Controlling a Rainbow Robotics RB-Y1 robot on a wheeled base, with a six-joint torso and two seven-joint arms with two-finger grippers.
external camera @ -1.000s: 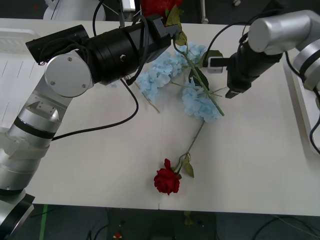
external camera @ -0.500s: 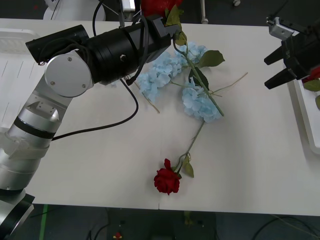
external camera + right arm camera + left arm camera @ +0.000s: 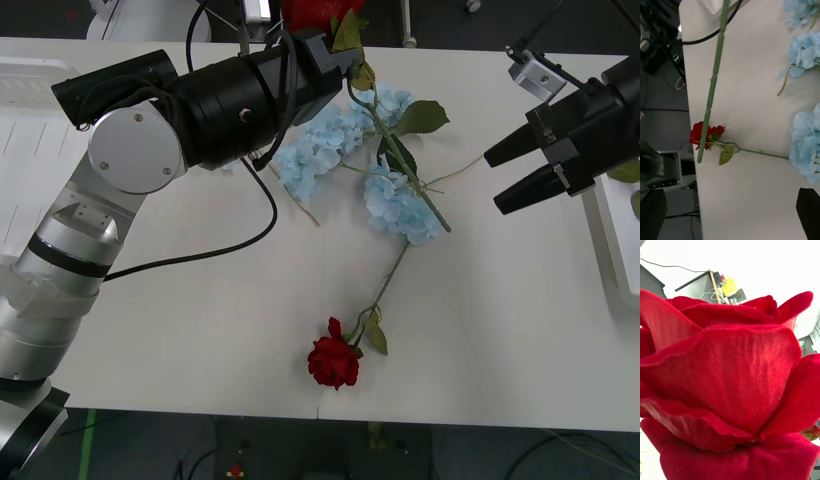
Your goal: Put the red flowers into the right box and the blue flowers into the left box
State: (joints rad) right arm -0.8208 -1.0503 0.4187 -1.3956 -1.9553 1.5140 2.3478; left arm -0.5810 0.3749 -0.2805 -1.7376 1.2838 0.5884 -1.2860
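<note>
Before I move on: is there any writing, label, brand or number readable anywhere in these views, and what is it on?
None: no text can be read in these views.
Yellow tag behind the red rose, left wrist view: any print too small to read.
Left arm's grey joint cap: no marking visible.
Right claw, open, near the right box: no lettering visible.

Red rose [image 3: 706,134] beside blue flowers [image 3: 807,148]

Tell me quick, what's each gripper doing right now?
Left gripper: at the table's far edge with a red rose; grip cannot be told.
Right gripper: open, empty, near the right box.
</note>
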